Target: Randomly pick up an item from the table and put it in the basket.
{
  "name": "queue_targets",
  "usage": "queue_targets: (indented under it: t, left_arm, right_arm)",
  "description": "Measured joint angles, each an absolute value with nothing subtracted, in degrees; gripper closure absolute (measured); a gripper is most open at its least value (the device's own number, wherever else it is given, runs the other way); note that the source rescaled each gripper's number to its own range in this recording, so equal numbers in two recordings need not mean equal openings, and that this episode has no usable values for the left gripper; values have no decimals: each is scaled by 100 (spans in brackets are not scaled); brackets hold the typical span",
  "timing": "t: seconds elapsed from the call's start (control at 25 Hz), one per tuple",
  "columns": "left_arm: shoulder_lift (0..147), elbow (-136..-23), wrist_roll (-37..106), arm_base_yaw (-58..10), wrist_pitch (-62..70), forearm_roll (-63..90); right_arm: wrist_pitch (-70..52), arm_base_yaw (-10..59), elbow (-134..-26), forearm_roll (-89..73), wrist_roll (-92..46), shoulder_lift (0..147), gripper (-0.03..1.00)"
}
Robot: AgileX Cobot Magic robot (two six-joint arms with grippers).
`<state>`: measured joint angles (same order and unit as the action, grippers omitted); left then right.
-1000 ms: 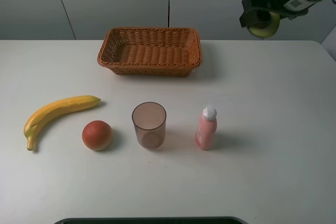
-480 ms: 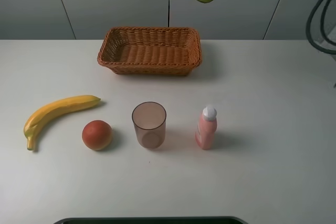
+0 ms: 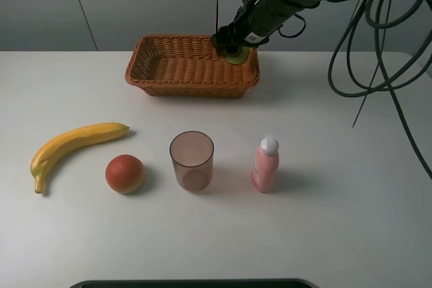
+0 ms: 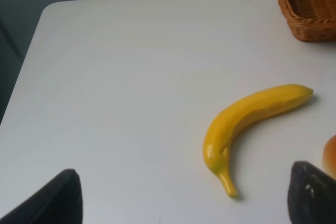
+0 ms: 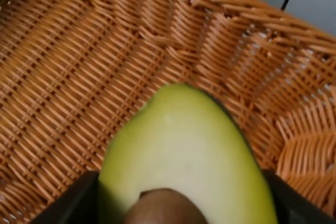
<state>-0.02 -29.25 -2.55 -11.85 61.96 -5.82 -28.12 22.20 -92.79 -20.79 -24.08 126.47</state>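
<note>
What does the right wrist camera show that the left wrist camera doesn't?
Only the right wrist view shows the halved avocado, pale flesh and brown pit, gripped by the right end effector over the woven inside of the basket. Only the left wrist view shows the banana, the edge of the orange-red fruit, bare table and the open, empty left end effector. Both show the basket: its inside in one, just a corner in the other.

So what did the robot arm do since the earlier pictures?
The right gripper carried the avocado half leftward from the far right and lowered it over the right end of the basket, still gripping it. The banana, orange fruit, cup, pink bottle and basket stayed put.
</note>
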Motion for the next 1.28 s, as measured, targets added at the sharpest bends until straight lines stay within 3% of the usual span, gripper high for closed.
queue_targets:
  t: [0.44, 0.48, 0.52, 0.56, 0.64, 0.96, 1.28]
  left_arm:
    - [-2, -2925, -266, -1185, 6196, -582]
    - [-2, -2925, -266, -1185, 6196, -582]
    - [-2, -2925, -266, -1185, 6196, -582]
    - [-2, -2925, -266, -1185, 6196, -582]
    - [-2, -2925, -266, -1185, 6196, -582]
    - [-2, -2925, -266, -1185, 6196, -582]
    - [-2, -2925, -266, -1185, 6196, -582]
  right_arm:
    - [-3107, 2220, -9288, -2205, -2754, 12647, 95]
    - [-3131, 2220, -9288, -2205, -2782, 12647, 72]
    - [-3146, 2220, -9288, -2221, -2806, 12647, 37]
    - [-3167, 2220, -9288, -2239, -2833, 12647, 14]
    - [-3177, 2220, -9288, -2313, -2846, 12647, 1]
    - [-3315, 2220, -9288, -2160, -2869, 12355, -2]
    - [-4529, 1910, -9306, -1407, -2782, 10623, -2]
